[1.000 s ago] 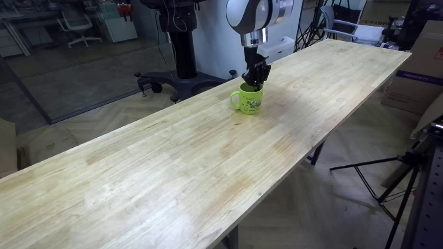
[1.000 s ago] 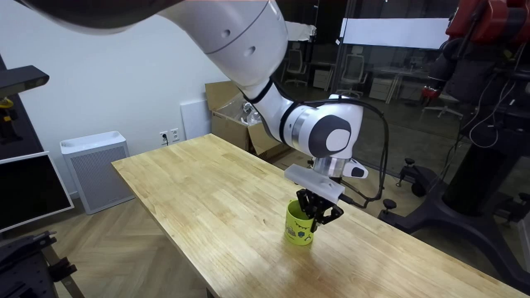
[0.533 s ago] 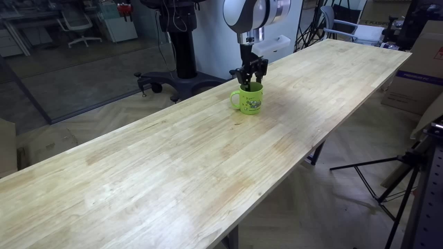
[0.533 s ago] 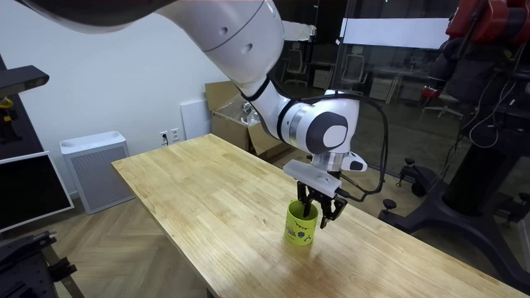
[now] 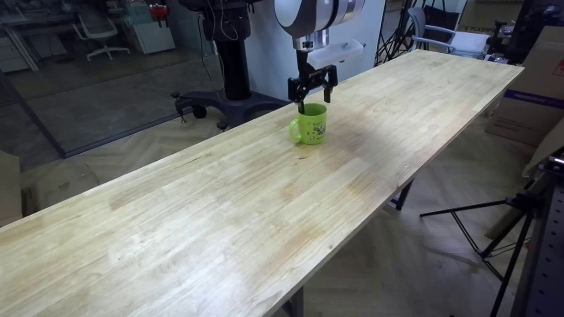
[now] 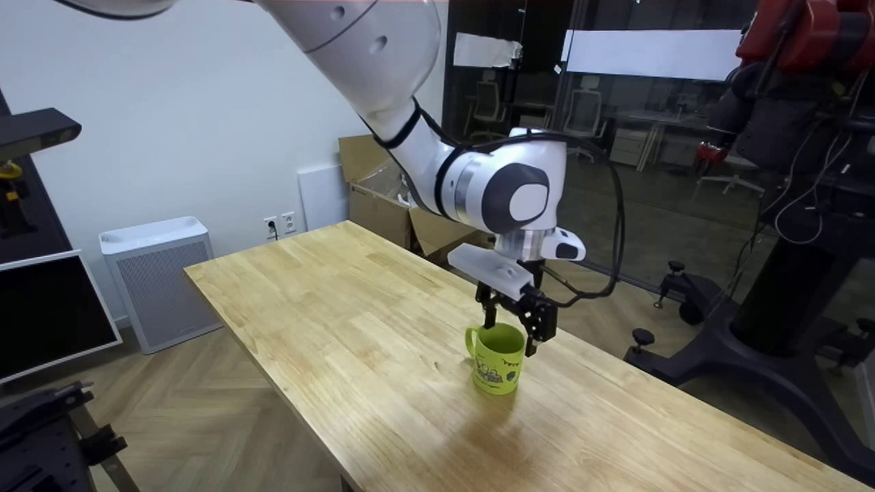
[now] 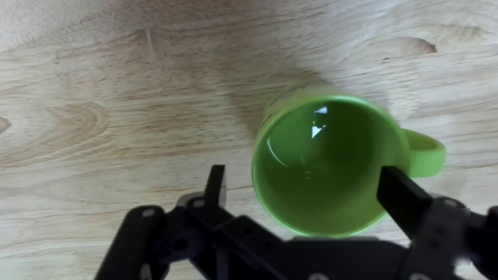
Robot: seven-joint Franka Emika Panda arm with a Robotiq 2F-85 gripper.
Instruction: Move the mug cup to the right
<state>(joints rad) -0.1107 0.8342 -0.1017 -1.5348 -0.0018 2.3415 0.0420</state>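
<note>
Close over the lime-green mug (image 5: 313,127), the gripper (image 5: 314,106), fingers (image 7: 402,198) wide apart, contact unclear.

The lime-green, round, loop-handled mug (image 7: 330,167) is gleaming glossily, white glints sitting on its smooth inner wall. The long, pale wooden tabletop (image 5: 211,211) is showing fine grain and a soft sheen, glowing brightest towards the near left in an exterior view. The black, two-fingered gripper (image 5: 314,103) is looking mostly matt beneath a silver, cylindrical metal collar (image 6: 518,244) that is shining. Far off, the brown, flapped cardboard box (image 6: 379,213) is looking dull and papery, translucent, wrinkled plastic film (image 6: 385,183) showing inside
</note>
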